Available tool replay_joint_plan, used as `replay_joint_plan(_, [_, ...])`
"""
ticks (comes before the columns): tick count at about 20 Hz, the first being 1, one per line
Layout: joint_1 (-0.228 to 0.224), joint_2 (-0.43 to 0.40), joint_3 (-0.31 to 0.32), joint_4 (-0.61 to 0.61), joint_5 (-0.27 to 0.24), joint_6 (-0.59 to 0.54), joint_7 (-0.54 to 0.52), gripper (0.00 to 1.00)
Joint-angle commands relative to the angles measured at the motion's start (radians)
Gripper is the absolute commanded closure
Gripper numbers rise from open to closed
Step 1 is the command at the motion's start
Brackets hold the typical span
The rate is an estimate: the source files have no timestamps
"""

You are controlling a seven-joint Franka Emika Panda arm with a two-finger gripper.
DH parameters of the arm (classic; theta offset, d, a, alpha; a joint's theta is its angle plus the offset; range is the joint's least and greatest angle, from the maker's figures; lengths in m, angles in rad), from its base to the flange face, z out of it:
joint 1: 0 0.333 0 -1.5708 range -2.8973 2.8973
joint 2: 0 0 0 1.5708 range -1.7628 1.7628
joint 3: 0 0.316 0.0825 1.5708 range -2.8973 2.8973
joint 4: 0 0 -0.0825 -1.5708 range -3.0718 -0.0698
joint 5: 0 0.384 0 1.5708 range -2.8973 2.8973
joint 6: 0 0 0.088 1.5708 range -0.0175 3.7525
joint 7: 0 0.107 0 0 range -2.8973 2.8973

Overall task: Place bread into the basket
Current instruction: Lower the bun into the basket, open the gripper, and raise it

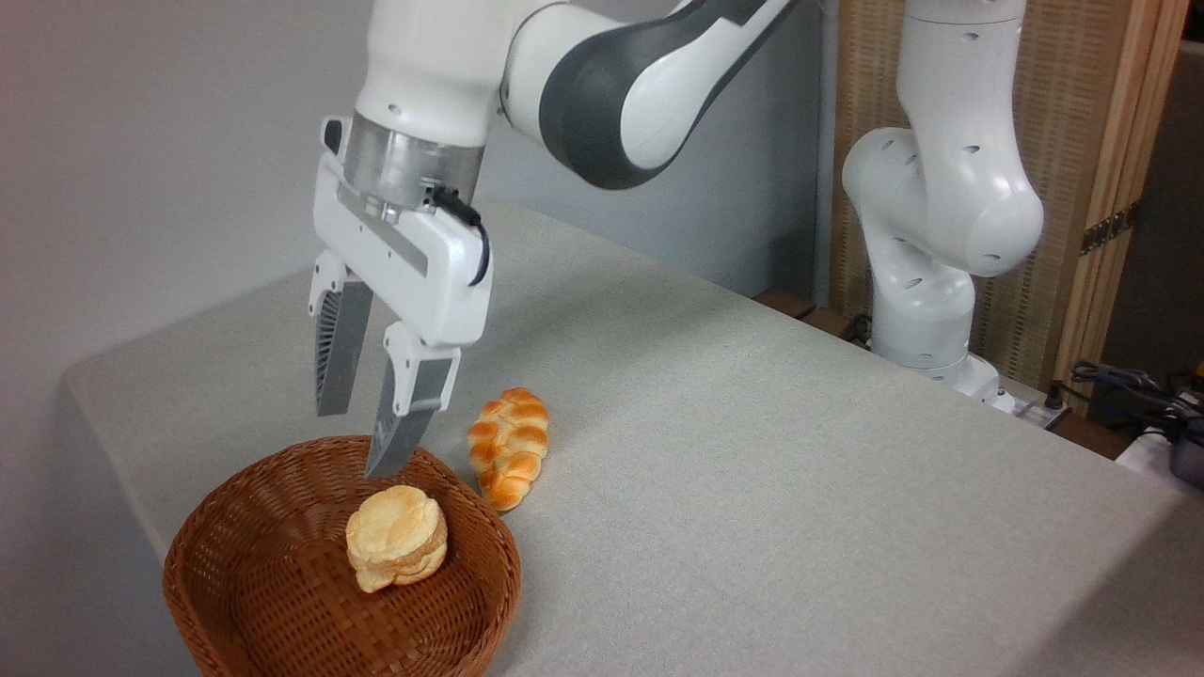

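The small round pale-golden bun with a lobed top, the bread (396, 537), lies inside the rounded brown woven wicker basket (245, 564), resting on the basket floor toward its right side, tilted a little on its edge. Nothing holds it. The white two-finger claw (362, 440) hangs above the back rim of the basket, its two grey fingers spread apart with clear space between them and nothing in that gap; the lower tip of the right finger sits just above the bun, apart from it as far as this view shows.

Just beside the basket, on the grey cloth-covered table (752, 451), lies an elongated braided orange-brown loaf (509, 447), outside the rim and untouched. The white arm (602, 75) reaches in from the upper right, and its base stands at the far edge of the table.

Judging from how things lie, the main work looks done: the bun is in the basket and released. What seems left is only for the claw to lift clear of the basket without knocking the bun or catching the wicker rim. The braided loaf is not the piece asked for, so it can stay where it is
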Motion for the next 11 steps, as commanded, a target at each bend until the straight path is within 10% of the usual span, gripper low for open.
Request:
replay_joint_plan(1, [-0.008,-0.035,0.002,0.044,-0.006,-0.167,-0.056,0.00])
replay_joint_plan(11, [0.000,-0.032,-0.012,0.125,-0.006,-0.487,-0.159,0.00])
